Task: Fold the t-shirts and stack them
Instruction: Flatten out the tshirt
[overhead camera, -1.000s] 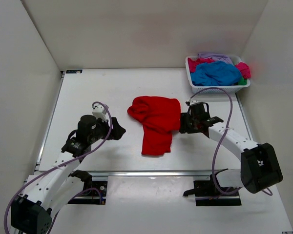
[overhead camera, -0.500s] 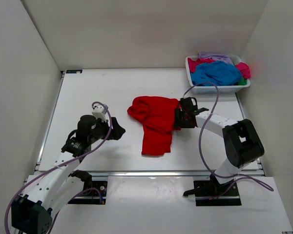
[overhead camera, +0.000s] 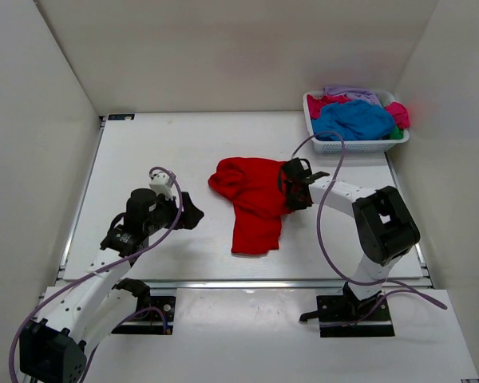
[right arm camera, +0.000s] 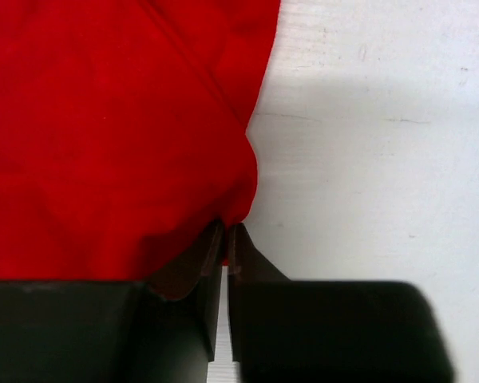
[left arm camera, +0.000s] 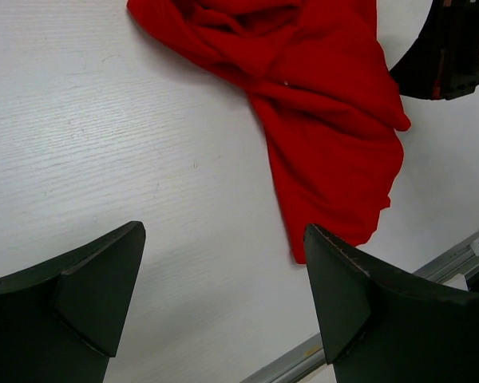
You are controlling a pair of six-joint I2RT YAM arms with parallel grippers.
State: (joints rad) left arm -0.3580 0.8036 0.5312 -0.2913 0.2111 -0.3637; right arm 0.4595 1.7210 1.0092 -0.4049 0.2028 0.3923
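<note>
From above, the left arm bends low over the white table [overhead camera: 144, 152], with the left gripper [overhead camera: 193, 214] short of the crumpled bright red cloth t-shirt [overhead camera: 255, 203] at the table's centre. The right arm reaches inward, putting the right gripper [overhead camera: 291, 185] at the shirt's right edge. Left wrist view: dark jaws spread wide, holding nothing. Right wrist view: jaws nearly together, pinching a soft fold of the shirt's edge.

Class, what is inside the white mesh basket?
The white plastic mesh basket holds a blue cloth t-shirt on top, magenta-pink cloth, lavender cloth, green cloth around it. Anything beneath is covered.
</note>
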